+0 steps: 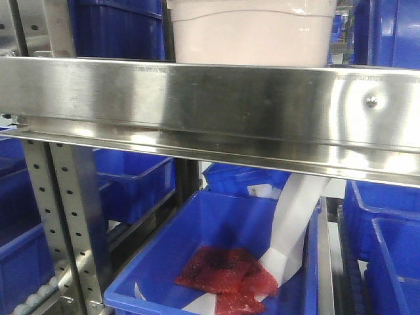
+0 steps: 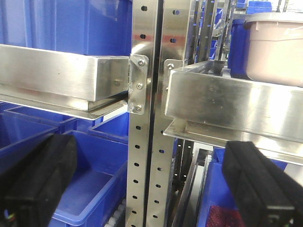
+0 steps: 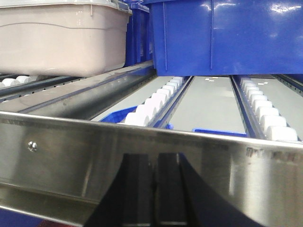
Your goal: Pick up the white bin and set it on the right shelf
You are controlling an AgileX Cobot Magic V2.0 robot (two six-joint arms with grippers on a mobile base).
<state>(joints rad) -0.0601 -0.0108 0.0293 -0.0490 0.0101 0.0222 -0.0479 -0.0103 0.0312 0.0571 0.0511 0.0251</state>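
At the top centre of the front view I saw the white bin sitting on the right shelf, behind its shiny rail. My left fingers stood wide apart, holding nothing, before the uprights. My right fingers were pressed together, empty, at the rail.

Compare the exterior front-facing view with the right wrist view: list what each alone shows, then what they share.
Front view only: a blue crate below holding red packets and a white paper strip.

Right wrist only: white rollers on the tier, and the right gripper, fingers together.

Both: the white bin sitting on the right shelf, behind its shiny front rail with a screw head.
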